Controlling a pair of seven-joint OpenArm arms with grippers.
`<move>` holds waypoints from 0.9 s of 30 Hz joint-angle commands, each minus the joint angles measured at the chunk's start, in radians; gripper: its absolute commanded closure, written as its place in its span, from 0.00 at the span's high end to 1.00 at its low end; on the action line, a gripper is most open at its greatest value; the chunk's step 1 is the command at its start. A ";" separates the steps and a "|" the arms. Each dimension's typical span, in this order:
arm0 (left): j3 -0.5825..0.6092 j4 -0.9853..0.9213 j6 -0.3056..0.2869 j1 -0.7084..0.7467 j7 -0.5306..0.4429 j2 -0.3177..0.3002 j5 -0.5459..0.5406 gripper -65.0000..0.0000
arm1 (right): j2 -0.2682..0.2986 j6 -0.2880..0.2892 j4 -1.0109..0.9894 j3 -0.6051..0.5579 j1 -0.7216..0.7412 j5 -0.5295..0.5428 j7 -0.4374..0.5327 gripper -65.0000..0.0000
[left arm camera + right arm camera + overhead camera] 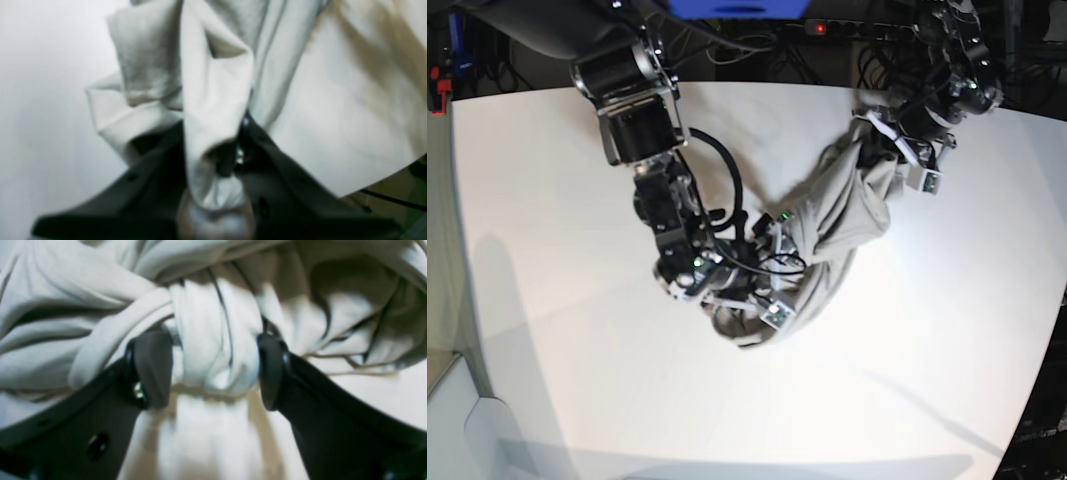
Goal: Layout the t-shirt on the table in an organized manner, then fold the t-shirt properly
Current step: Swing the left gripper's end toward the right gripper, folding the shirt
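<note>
The light grey-beige t-shirt [847, 210] hangs bunched in a long twisted band across the white table [577, 350]. Its upper end is lifted at the far right, where my left gripper [889, 135] is shut on it. In the left wrist view a fold of the t-shirt [333, 100] is pinched between the dark fingers of the left gripper [227, 156]. The lower end of the band lies crumpled near the table's middle. There my right gripper [215, 370] is open, with a thick roll of the t-shirt [217, 340] between its pads [153, 370]. In the base view the right gripper [779, 265] straddles that bunch.
A power strip and tangled cables [847, 25] lie along the table's far edge. The right arm's black cable [727, 180] loops over the table beside the shirt. The table's edge curves down the right side [1042, 340]. A black cable [393, 198] runs below that edge.
</note>
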 commanded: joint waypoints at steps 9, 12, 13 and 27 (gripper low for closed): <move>-0.008 0.010 -0.004 -0.005 -0.003 -0.027 -0.003 0.00 | 0.000 -0.004 0.051 0.017 0.019 -0.005 0.023 0.00; -0.008 0.024 -0.006 0.001 -0.002 -0.027 -0.012 0.00 | 0.004 -0.004 0.160 0.052 -0.010 -0.003 0.016 0.00; -0.008 0.025 -0.006 0.007 -0.002 -0.027 -0.016 0.00 | 0.006 -0.004 0.195 0.052 -0.016 -0.003 0.016 0.00; 0.000 0.295 -0.006 0.024 0.133 -0.006 -0.094 0.01 | 0.006 0.087 0.307 0.049 -0.053 -0.010 -0.016 0.00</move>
